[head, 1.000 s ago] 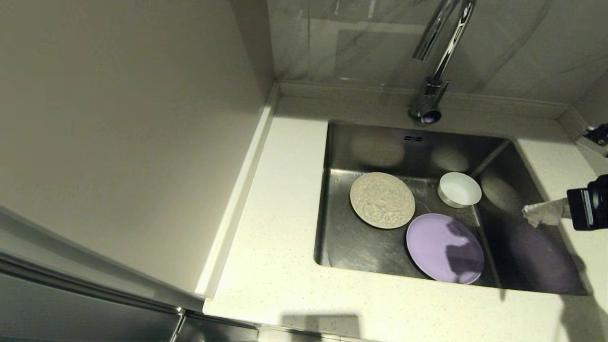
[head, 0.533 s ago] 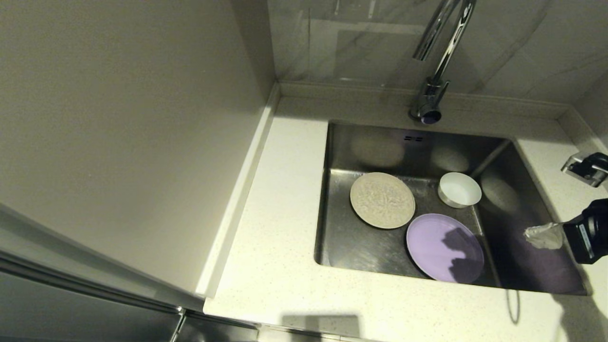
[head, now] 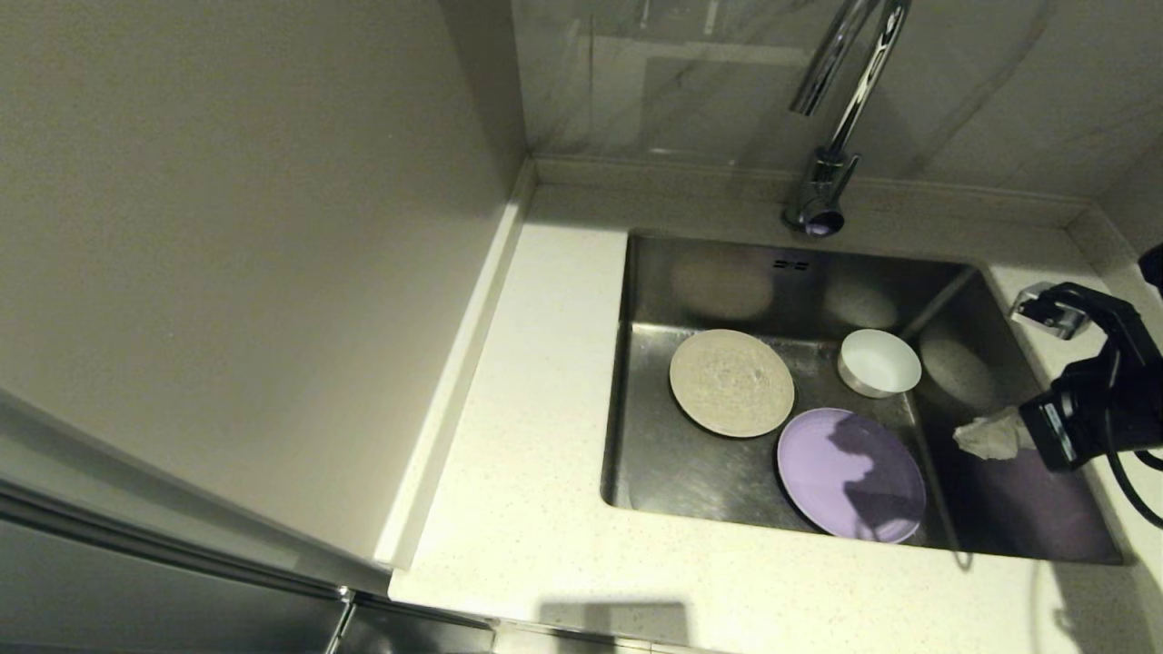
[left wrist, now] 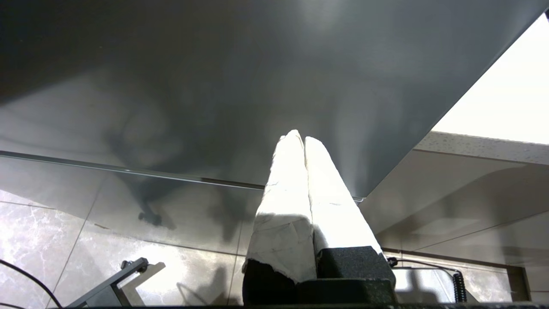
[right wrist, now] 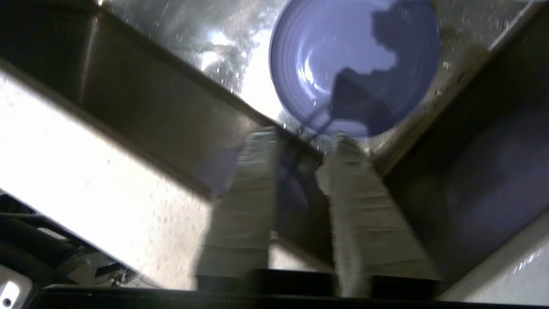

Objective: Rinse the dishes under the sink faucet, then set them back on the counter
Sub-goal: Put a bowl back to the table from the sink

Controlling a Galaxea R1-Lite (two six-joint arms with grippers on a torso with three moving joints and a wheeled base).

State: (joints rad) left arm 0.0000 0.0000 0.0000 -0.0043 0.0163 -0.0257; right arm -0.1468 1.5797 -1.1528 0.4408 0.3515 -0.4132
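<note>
The head camera looks forward and steeply down from above onto the bench, taking in the whole sink and the faucet at the back wall. The right wrist camera sits close behind the right end effector, facing down into the sink from its right side; both views share the lilac plate. The left wrist camera sits low behind the left end effector, facing a dark cabinet panel and tiled floor, sharing nothing clear with the others.
</note>
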